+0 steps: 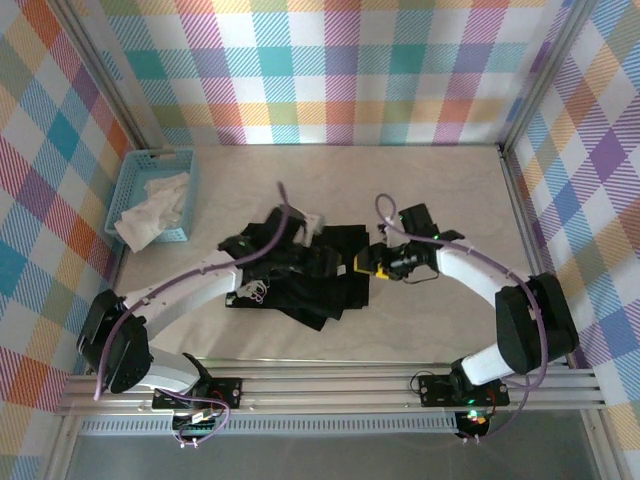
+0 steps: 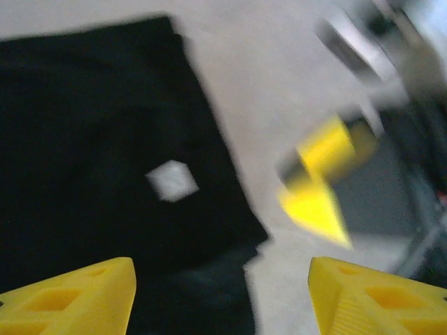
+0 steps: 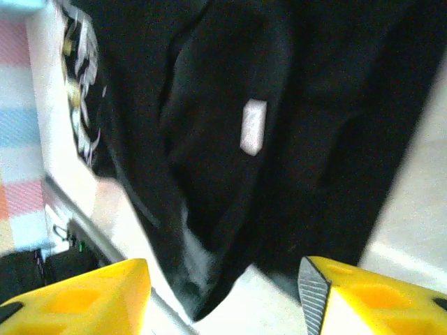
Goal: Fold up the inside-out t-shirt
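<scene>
Pale tabletop (image 1: 430, 190) under crumpled black t-shirt (image 1: 318, 282)

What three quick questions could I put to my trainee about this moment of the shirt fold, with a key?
1. True or false: the white cloth lies spread on top of the t-shirt.
2. The right gripper is: A) shut on a sleeve; B) open, at the t-shirt's right edge; C) above the basket.
3. Which small pale thing shows on the black fabric in both wrist views?
Key: 1. False: it lies in the basket. 2. B. 3. A white label.
</scene>
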Available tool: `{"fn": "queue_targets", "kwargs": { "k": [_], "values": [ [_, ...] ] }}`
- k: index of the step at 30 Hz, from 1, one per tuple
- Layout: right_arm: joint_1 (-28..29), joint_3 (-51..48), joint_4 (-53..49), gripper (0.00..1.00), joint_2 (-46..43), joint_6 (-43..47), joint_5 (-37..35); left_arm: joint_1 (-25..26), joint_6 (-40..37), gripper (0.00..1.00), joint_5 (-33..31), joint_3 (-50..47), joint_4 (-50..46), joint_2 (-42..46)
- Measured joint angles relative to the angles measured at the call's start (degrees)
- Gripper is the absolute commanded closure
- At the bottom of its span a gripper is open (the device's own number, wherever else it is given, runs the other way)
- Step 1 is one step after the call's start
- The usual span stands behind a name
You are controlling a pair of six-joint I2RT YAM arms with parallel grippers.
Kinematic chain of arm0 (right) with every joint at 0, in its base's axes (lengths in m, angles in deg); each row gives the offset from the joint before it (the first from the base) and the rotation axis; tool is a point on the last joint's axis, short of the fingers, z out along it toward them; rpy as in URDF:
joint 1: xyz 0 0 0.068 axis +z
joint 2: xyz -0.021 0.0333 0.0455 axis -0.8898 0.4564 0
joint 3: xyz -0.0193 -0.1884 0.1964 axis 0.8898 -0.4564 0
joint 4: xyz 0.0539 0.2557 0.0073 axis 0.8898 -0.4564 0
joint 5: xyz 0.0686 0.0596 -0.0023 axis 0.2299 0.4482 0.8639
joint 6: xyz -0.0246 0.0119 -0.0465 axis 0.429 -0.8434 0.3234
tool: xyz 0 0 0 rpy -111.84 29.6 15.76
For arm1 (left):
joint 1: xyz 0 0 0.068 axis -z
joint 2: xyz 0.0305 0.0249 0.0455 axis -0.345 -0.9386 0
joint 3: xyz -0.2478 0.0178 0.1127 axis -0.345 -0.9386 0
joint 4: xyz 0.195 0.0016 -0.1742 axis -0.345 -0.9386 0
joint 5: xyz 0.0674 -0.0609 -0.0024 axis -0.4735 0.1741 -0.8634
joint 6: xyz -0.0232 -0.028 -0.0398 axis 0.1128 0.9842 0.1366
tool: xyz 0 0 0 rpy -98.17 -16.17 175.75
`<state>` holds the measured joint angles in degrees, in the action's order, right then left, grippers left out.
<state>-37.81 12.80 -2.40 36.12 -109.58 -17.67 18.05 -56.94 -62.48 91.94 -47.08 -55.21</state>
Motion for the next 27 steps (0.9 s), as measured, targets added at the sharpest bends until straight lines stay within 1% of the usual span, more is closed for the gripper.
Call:
{"fn": "queue_targets", "kwargs": {
  "k": [3, 4, 5, 9, 11, 12, 14, 18, 22, 25, 27],
  "values": [
    [5.38, -1.9, 3.04, 0.39, 0.94, -3.17, 0.74, -7.69, 2.62, 0.33, -1.95, -1.38, -1.55, -0.76],
    [6.62, -1.99, 3.98, 0.4, 1.84, -4.11, 0.87, -9.22, 3.04, 0.33, -2.27, -1.57, -2.25, -1.18],
    [7.61, -1.99, 5.27, 0.44, 3.15, -4.87, 0.92, -10.71, 3.52, 0.33, -2.45, -1.7, -2.97, -1.75],
    [9.29, -0.85, 7.41, 0.76, 9.18, -6.51, -0.46, -12.94, 4.48, 0.33, -2.45, -2.01, -4.42, -2.93],
    [9.29, 0.37, 6.03, 0.88, 10.05, -6.14, -2.58, -12.94, 4.61, 0.33, -2.34, -2.01, -4.72, -2.93],
    [9.22, 1.18, 5.01, 0.93, 9.79, -5.66, -3.69, -12.96, 4.61, 0.33, -2.27, -2.01, -4.96, -2.93],
    [8.92, 2.91, 3.13, 0.97, 8.41, -4.52, -5.75, -12.96, 4.61, 0.32, -2.29, -2.01, -5.51, -2.91],
    [7.82, 5.31, -0.37, 0.98, 2.36, -2.64, -8.2, -13.22, 4.59, 0.32, -2.29, -2.12, -5.77, -2.4],
    [6.67, 5.9, -2.95, 0.96, -3.17, -0.9, -10.32, -13.27, 4.33, 0.29, -2.29, -2.12, -5.95, -1.29],
    [5.35, 5.16, -3.58, 0.9, -2.64, -0.22, -11.23, -13.4, 4.13, 0.28, -2.29, -2.14, -6.05, -1.27],
    [4.52, 4.22, -3.63, 0.82, -0.35, 0.07, -12.13, -13.44, 3.96, 0.28, -2.27, -2.14, -6.1, -1.46]
  ]
}}
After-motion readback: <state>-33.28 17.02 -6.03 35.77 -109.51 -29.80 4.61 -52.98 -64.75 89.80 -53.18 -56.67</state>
